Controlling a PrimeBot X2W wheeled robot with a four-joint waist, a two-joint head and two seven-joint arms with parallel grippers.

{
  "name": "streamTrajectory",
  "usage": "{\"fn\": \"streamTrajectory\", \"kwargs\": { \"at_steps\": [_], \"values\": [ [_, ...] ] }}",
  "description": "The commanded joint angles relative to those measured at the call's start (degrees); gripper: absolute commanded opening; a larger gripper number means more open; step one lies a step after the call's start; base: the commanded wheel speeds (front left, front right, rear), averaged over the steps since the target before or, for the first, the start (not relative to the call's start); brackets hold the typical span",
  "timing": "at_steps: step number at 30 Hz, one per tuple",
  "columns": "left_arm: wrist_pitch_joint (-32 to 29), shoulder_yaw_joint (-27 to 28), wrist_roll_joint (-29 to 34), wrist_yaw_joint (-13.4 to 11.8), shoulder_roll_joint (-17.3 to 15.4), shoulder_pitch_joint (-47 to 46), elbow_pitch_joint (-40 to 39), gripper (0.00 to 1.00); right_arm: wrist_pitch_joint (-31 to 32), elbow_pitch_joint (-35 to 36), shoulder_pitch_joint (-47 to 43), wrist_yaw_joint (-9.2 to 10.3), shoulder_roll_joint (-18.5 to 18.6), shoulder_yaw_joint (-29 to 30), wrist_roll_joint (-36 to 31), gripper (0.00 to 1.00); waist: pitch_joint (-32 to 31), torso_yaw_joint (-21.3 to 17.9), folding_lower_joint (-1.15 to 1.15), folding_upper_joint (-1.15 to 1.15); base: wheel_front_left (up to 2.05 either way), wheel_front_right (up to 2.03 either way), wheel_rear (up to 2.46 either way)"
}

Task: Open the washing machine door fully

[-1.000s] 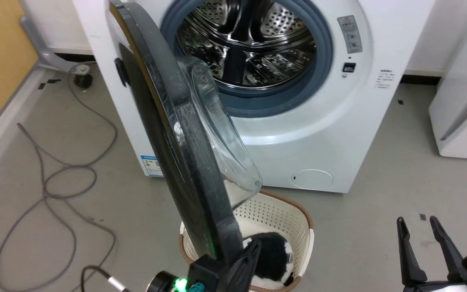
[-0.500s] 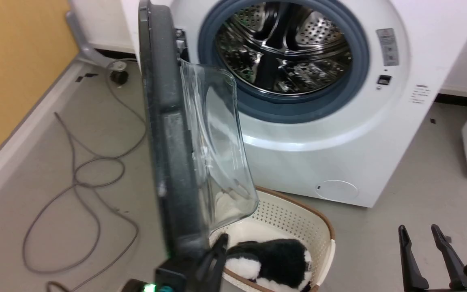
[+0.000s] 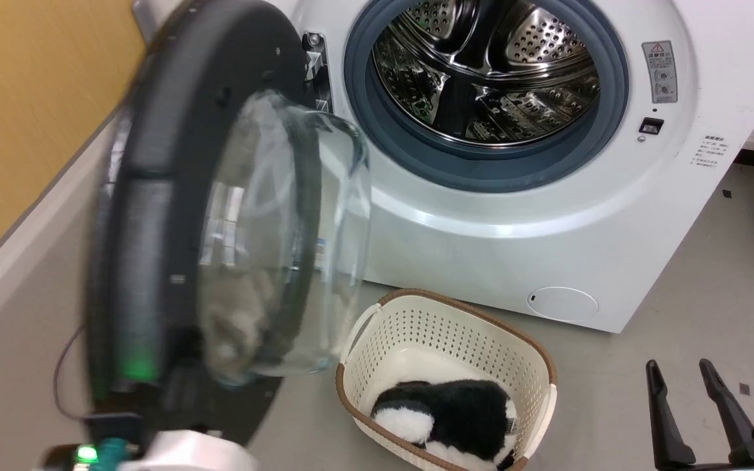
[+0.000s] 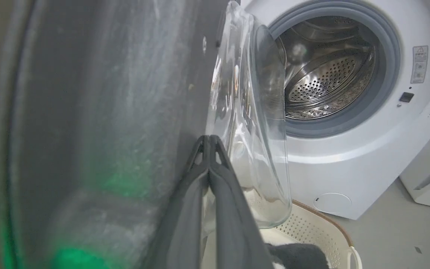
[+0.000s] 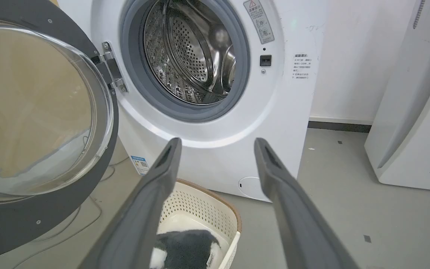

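**Change since the earlier pictures.** Large round washing machine door with dark grey inner rim and clear bulging glass bowl (image 3: 148, 261): was edge-on to the head camera, now swung wider on its left-side hinge. Its inner face is turned toward the camera, motion-blurred. The head view itself has also shifted. The cream perforated laundry basket with brown rim (image 3: 455, 327), earlier partly behind the door, now lies uncovered.

**Grippers.** Left gripper (image 4: 208, 137): fingers pressed together with nothing between them, lying along the door's inner rim; contact cannot be judged. Right gripper (image 3: 678, 364): fingers spread apart, empty, low at right, well away from the door.

**Surface and room.**
- Grey floor (image 3: 645, 307).
- White front-loading washing machine (image 3: 482, 248), with its steel drum (image 3: 495, 72) exposed.
- The basket stands just before the machine and holds a black-and-white plush item (image 3: 449, 412).
- Yellow wall panel (image 3: 23, 98) at left.
- White appliance (image 5: 416, 112) at right.
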State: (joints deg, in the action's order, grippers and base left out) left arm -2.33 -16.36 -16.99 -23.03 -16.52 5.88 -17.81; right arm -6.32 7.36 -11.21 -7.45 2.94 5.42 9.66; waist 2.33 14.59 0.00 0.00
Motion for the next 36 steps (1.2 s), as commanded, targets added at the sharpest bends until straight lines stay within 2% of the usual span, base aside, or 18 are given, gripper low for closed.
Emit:
{"fn": "streamTrajectory", "kwargs": {
  "at_steps": [1,10,19,28,33,36],
  "values": [
    [1.1,2.2,-0.7,-0.3,-1.2,-0.2,1.0,0.00,0.1,0.4,0.1,-0.03,-0.1,0.1,0.0,1.00,0.2,-0.1,0.00,0.00,0.00,0.00,0.00],
    [5.5,13.4,-7.2,1.5,-5.3,-2.8,8.7,0.00,0.4,0.6,0.5,-0.03,-0.1,0.4,-0.3,1.00,1.1,-1.0,0.00,0.00,0.00,0.00,0.00],
    [12.5,22.9,-13.9,6.9,-9.7,-7.0,23.4,0.00,0.8,0.8,1.2,-0.03,-0.1,0.6,-0.5,1.00,2.2,-2.2,0.00,0.00,0.00,0.00,0.00],
    [16.5,25.5,-15.9,13.4,-12.3,-13.8,39.9,0.00,1.1,0.8,1.8,-0.03,-0.1,0.7,-0.6,1.00,2.6,-2.7,0.00,0.00,0.00,0.00,0.00],
    [17.2,27.1,-15.7,15.5,-12.6,-16.5,46.0,0.00,1.2,0.7,1.9,-0.03,-0.1,0.4,-0.6,1.00,2.4,-3.2,0.00,0.00,0.00,0.00,0.00],
    [17.3,28.4,-14.8,16.1,-11.8,-16.5,46.6,0.00,1.2,0.4,1.8,-0.03,-0.1,0.3,-0.3,1.00,2.0,-3.5,0.00,0.00,0.00,0.00,0.00]
  ]
}}
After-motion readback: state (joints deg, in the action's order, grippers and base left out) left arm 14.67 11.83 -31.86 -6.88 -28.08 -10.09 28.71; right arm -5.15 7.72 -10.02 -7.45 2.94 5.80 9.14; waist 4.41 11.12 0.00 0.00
